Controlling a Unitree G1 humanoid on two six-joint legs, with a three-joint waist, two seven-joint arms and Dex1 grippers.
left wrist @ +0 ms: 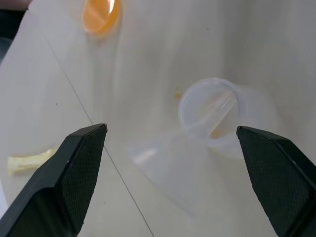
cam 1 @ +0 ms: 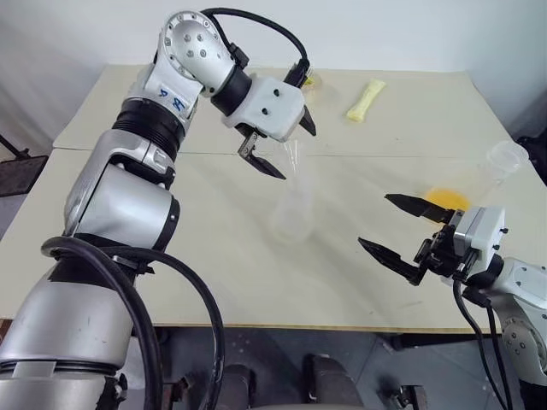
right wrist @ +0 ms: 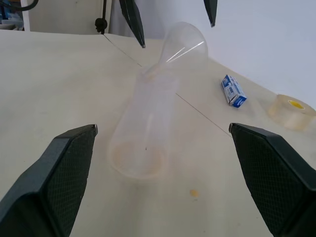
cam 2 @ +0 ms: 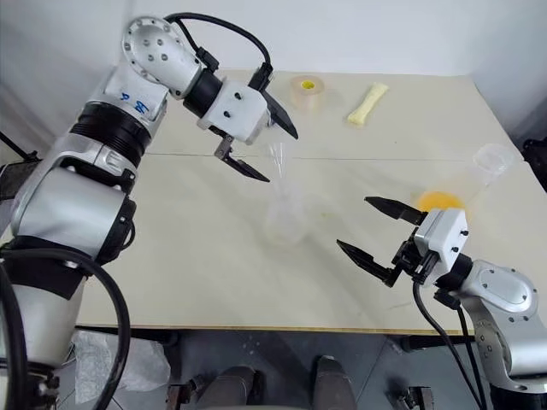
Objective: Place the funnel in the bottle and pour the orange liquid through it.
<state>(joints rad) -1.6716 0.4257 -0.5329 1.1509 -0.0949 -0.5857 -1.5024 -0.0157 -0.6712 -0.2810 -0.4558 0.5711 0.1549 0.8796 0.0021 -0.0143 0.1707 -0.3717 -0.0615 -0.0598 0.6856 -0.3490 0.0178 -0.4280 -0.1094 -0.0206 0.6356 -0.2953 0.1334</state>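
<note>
The funnel [cam 2: 278, 156] is sitting in the bottle [cam 2: 283, 213] just below the released left hand [cam 2: 261, 143], its cone leaning. The right hand [cam 2: 370, 232], also released, is waiting beside the flask [cam 2: 466, 184] of orange liquid [cam 2: 438, 201]. A careless pour risks tipping that funnel and wetting the worktop [cam 2: 205, 256].

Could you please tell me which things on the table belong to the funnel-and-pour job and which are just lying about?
Job:
funnel, seated in the bottle's mouth
bottle
orange liquid, in a clear flask

Lying about:
roll of tape
pale yellow packet
small blue and white box
</note>
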